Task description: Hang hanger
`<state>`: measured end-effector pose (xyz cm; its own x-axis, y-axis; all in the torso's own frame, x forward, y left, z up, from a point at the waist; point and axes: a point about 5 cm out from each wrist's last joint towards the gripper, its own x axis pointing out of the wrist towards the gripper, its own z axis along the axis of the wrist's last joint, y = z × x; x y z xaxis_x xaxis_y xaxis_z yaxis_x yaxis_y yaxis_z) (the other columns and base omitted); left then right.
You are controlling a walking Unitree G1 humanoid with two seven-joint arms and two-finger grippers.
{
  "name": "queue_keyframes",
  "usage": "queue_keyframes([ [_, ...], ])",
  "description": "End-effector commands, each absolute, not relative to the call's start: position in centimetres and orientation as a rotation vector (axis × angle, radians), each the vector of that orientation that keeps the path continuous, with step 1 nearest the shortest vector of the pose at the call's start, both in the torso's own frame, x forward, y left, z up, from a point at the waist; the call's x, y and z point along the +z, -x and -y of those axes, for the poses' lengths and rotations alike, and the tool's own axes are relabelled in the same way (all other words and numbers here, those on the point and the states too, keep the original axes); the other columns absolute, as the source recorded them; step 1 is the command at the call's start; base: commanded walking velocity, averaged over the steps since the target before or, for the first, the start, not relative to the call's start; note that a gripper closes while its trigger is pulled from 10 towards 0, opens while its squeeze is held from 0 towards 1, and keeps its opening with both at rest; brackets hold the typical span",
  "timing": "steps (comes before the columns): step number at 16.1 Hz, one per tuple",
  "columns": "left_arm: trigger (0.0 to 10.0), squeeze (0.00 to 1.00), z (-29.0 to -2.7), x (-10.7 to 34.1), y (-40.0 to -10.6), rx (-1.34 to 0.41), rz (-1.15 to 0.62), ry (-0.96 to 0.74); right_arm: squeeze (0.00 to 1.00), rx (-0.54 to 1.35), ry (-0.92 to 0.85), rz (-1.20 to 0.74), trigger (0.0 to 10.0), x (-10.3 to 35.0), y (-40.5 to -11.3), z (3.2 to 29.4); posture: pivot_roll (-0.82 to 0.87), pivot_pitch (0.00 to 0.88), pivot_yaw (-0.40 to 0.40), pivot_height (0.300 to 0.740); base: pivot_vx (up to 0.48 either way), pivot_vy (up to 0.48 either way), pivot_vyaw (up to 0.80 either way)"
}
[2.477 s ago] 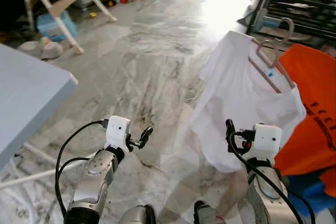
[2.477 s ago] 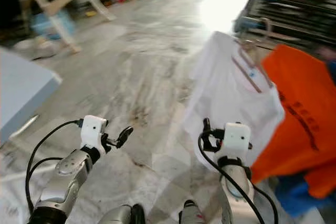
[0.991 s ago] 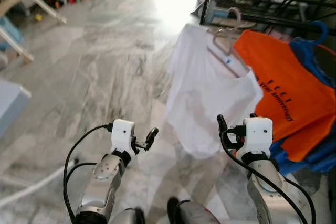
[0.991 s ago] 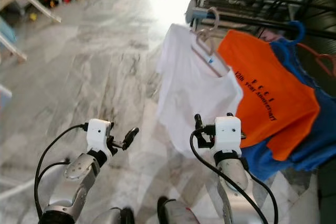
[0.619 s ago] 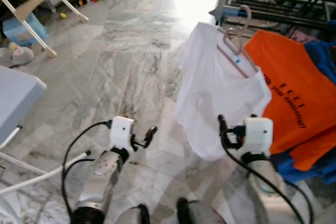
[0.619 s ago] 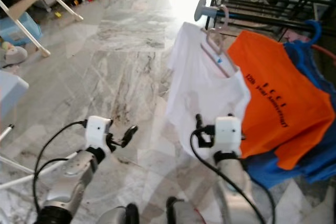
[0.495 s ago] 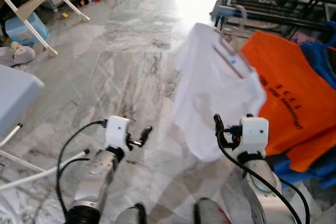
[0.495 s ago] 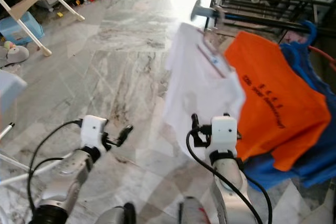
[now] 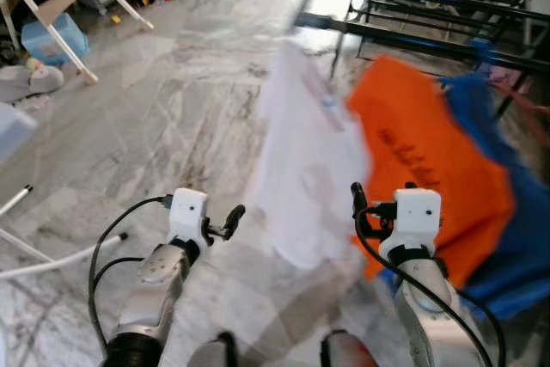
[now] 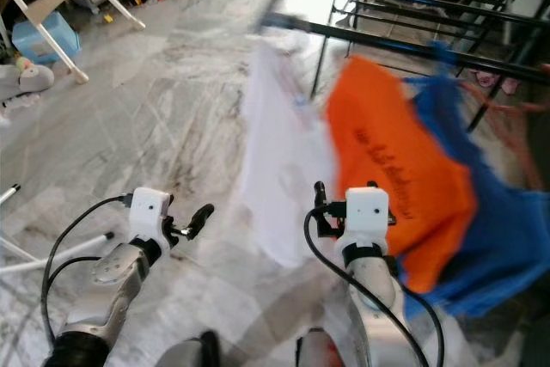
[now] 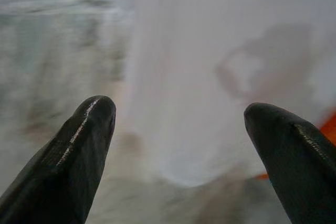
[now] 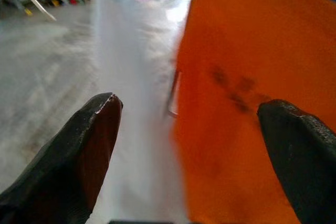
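Shirts hang blurred ahead of me on the dark rack [image 9: 404, 36]: white shirt [image 9: 305, 161], orange shirt [image 9: 421, 152], blue one [image 10: 507, 238]. I can't make out the hanger. My left gripper [image 11: 176, 129] and right gripper [image 12: 189, 129] both gape wide, empty.

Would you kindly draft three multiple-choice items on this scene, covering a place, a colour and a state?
1. Where does the white shirt hang relative to the orange shirt?
A. To its left
B. To its right
C. Behind it

2. What colour is the garment furthest right on the rail?
A. Green
B. Blue
C. Yellow

3. How stand the fingers of the left gripper?
A. Shut on a hanger
B. Shut on the shirt
C. Apart, holding nothing

Answers:
1 A, the white shirt is on the robot's left of the orange one.
2 B, a blue garment hangs beyond the orange.
3 C, the left wrist view shows a wide gap between them.
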<state>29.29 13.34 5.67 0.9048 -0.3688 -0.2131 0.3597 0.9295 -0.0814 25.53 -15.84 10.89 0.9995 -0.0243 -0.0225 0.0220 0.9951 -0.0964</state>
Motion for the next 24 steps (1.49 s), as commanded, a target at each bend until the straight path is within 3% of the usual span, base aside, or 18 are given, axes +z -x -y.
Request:
queue_keyframes([
  [1, 10.0, 0.00, -13.58, 5.28, -29.02, -0.385, -0.245, 0.026, 0.00, -0.047, 0.088, -0.020, 10.0, 10.98, -25.34, 16.17, -0.21, 0.222, 0.071, 0.740, 0.000, -0.285, 0.00],
  [6, 10.0, 0.00, -13.46, 5.55, -29.53, -0.382, -0.247, 0.075, 0.00, -0.061, 0.058, -0.017, 10.0, 11.23, -25.54, 16.11, -0.21, 0.216, 0.074, 0.740, 0.000, 0.000, -0.24],
  [12, 10.0, 0.00, -13.42, 5.57, -29.78, -0.388, -0.246, 0.068, 0.00, -0.057, 0.066, -0.009, 10.0, 11.35, -25.58, 16.17, -0.21, 0.212, 0.074, 0.740, 0.000, 0.407, -0.75],
  [20, 10.0, 0.00, -13.25, 5.26, -29.81, -0.396, -0.257, 0.063, 0.00, -0.049, 0.098, 0.000, 10.0, 11.58, -25.66, 16.10, -0.21, 0.206, 0.071, 0.740, 0.000, 0.469, 0.00],
  [24, 10.0, 0.00, -13.17, 5.50, -29.68, -0.409, -0.224, 0.064, 0.00, -0.053, 0.103, -0.004, 10.0, 11.46, -25.59, 16.05, -0.21, 0.210, 0.075, 0.740, 0.000, 0.000, 0.00],
])
